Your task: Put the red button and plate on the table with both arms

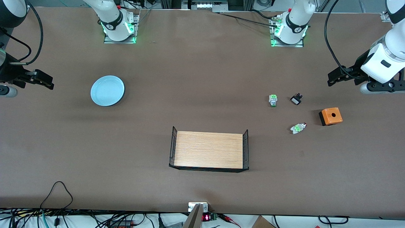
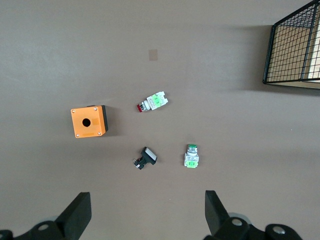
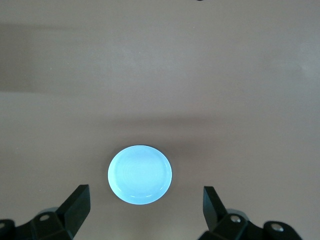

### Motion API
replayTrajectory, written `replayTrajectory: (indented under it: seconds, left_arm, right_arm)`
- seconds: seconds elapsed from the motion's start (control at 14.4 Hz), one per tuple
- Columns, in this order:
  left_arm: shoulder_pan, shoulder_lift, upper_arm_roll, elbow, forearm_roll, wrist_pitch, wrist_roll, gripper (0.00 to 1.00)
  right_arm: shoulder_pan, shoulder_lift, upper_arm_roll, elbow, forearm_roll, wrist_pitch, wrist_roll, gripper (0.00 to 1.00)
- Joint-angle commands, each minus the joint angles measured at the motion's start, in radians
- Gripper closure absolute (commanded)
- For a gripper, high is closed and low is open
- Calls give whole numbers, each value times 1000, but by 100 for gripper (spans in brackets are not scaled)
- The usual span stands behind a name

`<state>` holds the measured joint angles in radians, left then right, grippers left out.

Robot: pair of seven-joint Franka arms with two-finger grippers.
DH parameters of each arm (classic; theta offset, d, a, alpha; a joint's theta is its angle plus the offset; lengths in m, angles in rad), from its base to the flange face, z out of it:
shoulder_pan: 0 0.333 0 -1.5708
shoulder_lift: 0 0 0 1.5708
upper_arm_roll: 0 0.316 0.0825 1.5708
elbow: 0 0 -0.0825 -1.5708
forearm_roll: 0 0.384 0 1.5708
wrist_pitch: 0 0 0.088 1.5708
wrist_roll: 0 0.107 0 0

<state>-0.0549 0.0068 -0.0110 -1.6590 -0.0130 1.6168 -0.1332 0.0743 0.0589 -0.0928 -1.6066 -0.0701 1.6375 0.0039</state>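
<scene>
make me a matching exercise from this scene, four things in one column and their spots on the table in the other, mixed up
Things:
1. round pale blue plate
2. tiny red-ended button
3. orange box with a hole
4. light-wood shelf with black mesh ends

Places:
A. mid-table, nearest the front camera
B. toward the right arm's end
C. closest to the left arm's end
D. beside the orange box, slightly nearer the front camera

Pairs: 1-B, 2-D, 3-C, 4-A
</scene>
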Motion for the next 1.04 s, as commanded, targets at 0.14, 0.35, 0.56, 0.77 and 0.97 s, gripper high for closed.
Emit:
replayTrajectory:
  seconds: [0.14, 0.35, 0.56, 0.77, 0.97]
  left_arm:
    - [-5, 12, 0, 30, 25, -20, 9, 0]
    - [-3, 12, 0, 30, 25, -20, 9, 0]
    - [-5, 12, 0, 30, 25, -20, 9, 0]
    - [-5, 12, 0, 30, 25, -20, 9, 0]
    - [-5, 12, 0, 30, 25, -20, 9, 0]
  right_arm:
    - [-2, -17, -5, 8, 16, -64, -1, 0]
    - [-2, -17, -5, 8, 16, -64, -5, 0]
    - [-2, -17, -5, 8, 16, -64, -2, 0]
    - [-2, -17, -5, 8, 16, -65, -5, 0]
    - [-2, -17, -5, 8, 15, -65, -5, 0]
